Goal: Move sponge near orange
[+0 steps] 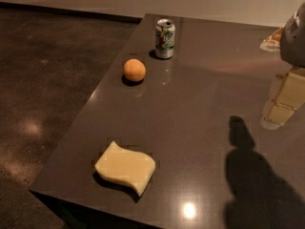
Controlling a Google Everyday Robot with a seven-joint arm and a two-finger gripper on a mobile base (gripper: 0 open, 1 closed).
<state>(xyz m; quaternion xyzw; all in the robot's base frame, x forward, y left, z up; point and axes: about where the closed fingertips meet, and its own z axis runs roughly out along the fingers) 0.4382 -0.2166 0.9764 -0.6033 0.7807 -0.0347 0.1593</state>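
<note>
Found the claw point(282, 104) at the far right edge of view, over the right side of the bench point(209, 85), partly cut off by the frame. Spread wide, not pressed together. Not touching the bench but hanging well above it. Pale-yellow blocky lower part, grey housing above.

Located the sponge point(125, 167) well apart from the claw: far to its left in view and nearer the camera, flat on the bench close to the front-left corner. Pale-yellow slab, wavy edges, nothing touching it.

Located the orange point(134, 69) also well left of the claw, but farther back than it, by the bench's left edge. Well apart from the sponge, with a long stretch of bench between the two.

Noted a green-and-white soda can point(165, 38) standing upright, left of the claw and farthest back of the lot — near the orange, not touching.

Noted a dark shadow point(250, 175) on the bench just in front of the claw, toward the camera, plus a small bright glare spot point(189, 210) left of that shadow. Dark speckled floor point(43, 56) beyond the bench, far left of the claw.
</note>
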